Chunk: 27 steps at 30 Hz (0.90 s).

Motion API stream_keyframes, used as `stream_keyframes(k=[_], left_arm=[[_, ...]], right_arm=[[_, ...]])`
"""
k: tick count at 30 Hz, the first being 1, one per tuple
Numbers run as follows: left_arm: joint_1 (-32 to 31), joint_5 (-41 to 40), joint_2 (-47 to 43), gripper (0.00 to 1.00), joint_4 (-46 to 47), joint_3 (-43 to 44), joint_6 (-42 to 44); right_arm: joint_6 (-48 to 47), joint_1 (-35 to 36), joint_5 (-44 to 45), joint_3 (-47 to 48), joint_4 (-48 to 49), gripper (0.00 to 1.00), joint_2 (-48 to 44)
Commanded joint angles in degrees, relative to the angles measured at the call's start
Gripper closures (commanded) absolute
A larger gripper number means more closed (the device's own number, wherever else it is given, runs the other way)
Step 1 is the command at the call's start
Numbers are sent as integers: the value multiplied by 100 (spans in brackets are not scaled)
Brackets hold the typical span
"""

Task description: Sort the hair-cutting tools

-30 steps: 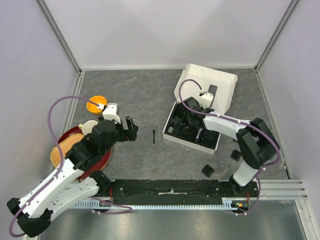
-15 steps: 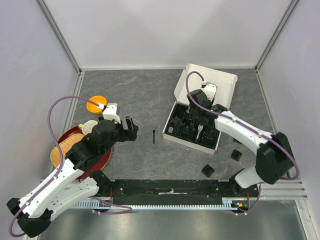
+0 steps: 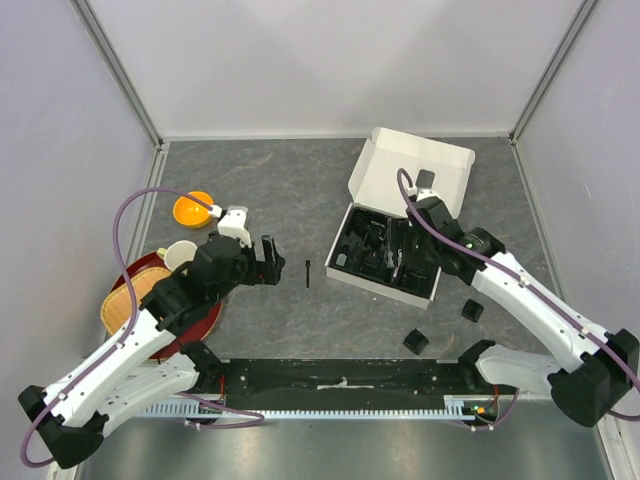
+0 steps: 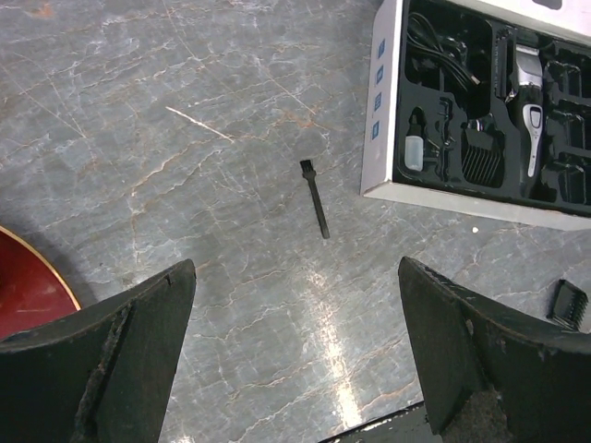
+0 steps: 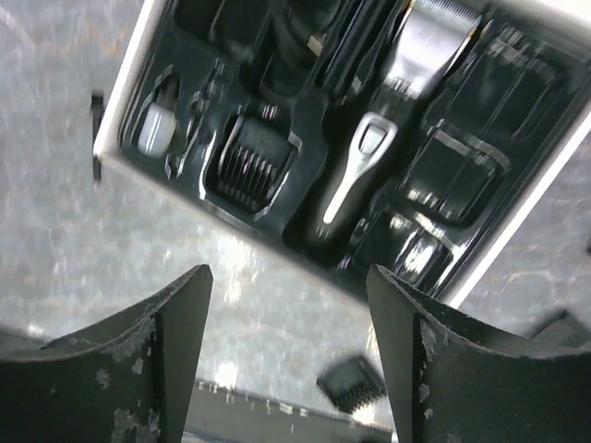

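The white box's black tray (image 3: 418, 283) holds the black-and-silver hair clipper (image 5: 388, 138), one guard comb (image 5: 249, 171), the tiny clear bottle (image 5: 155, 127) and the black cable (image 4: 443, 46). My right gripper (image 5: 287, 277) hangs open above the tray's near edge with nothing between its fingers. The thin black brush (image 3: 308, 272) lies on the table left of the box. My left gripper (image 3: 268, 260) is open just left of the brush (image 4: 315, 197), apart from it. Two loose guard combs (image 3: 416, 342) (image 3: 472, 311) lie on the table near the box's front.
The box's lid (image 3: 415, 170) stands open at the back. An orange bowl (image 3: 192, 208), a white cup (image 3: 180, 253) and a red plate (image 3: 125, 290) sit at the left. The black base rail (image 3: 340, 378) runs along the near edge.
My right gripper has opened and drawn back from the far side of the tray toward its near edge. The left gripper has shifted slightly right, toward the brush.
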Motion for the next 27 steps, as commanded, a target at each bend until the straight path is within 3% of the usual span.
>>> stream_keyframes(k=[1,9,19,27], left_arm=[[10,334,-16,3,205,49,139],[18,747,142,3,240,49,183],[18,994,423,4,266,111,227],[10,950,424,4,249,120,227]], right_arm=[[16,8,-1292,-327,-568,23,-448],[622,210,-863,-1170,-1121,20,-1081],[1035,597,-222,-1215,-1561,23,-1258],[1545,1256,33,-1383,-1028,17,-1215]])
